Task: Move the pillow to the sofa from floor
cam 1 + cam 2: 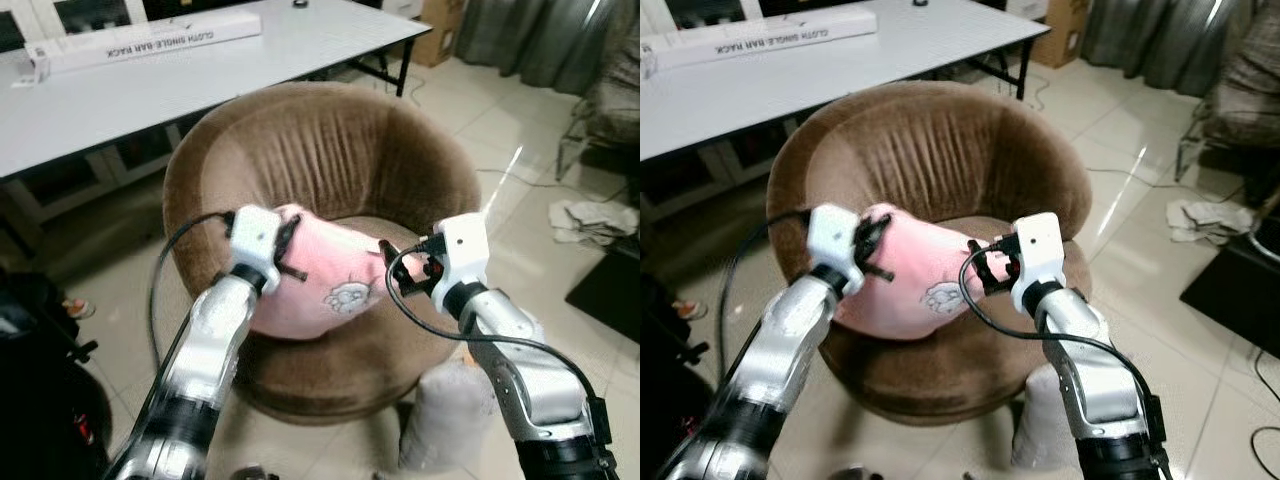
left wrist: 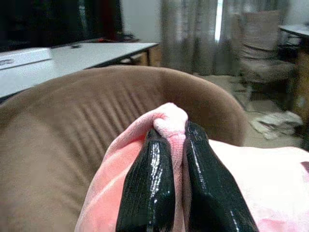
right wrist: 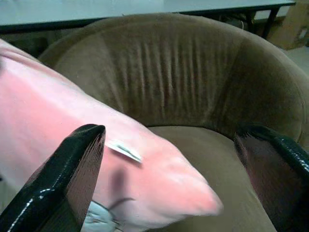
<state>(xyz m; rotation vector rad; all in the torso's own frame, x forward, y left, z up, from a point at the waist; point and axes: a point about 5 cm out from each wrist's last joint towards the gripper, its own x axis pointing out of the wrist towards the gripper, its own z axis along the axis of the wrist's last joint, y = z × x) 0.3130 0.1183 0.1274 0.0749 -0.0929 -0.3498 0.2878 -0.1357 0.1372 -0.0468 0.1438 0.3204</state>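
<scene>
Left gripper clamped tight on a corner of the pink pillow, held over the brown sofa seat. Long axis stretched across toward the right gripper, wide open, gripping nothing, pillow tip between its fingers.

Pink pillow with cartoon print, above brown sofa seat.

sofa backrest walls the seat; its front stays open.
</scene>
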